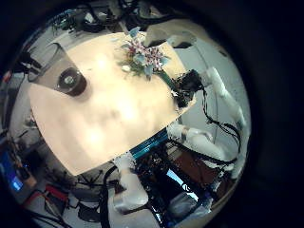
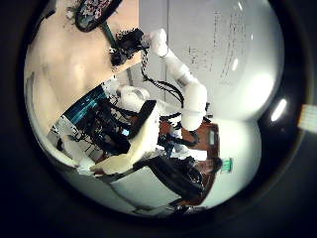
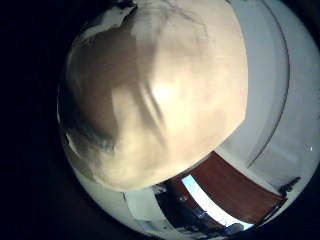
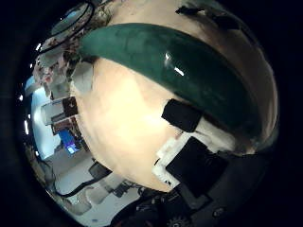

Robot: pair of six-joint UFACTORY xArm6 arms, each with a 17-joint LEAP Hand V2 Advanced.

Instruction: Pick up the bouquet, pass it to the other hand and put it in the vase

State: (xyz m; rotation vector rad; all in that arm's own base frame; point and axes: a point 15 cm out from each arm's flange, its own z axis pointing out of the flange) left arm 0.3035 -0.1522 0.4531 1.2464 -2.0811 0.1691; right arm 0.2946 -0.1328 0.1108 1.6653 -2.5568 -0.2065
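Observation:
In the left little finger side palm view the bouquet (image 1: pixel 142 55) lies on the table (image 1: pixel 104 123), flowers toward the far edge. Its stems run to my right hand (image 1: pixel 187 85), which sits low on the table at the stem end. The vase (image 1: pixel 71 80) stands upright near the opposite end of the table, away from the bouquet. In the right thumb side palm view the wrapped stems (image 4: pixel 180 61) cross close to the palm and my fingers (image 4: pixel 185 118) curl against them. My left hand is high over the table, holding nothing.
The right arm (image 2: pixel 178 79) reaches down to the table in the left thumb side palm view. The right little finger side palm view shows bare tabletop (image 3: pixel 150 90) very close. Equipment and clutter (image 1: pixel 38 180) stand on the floor around the table.

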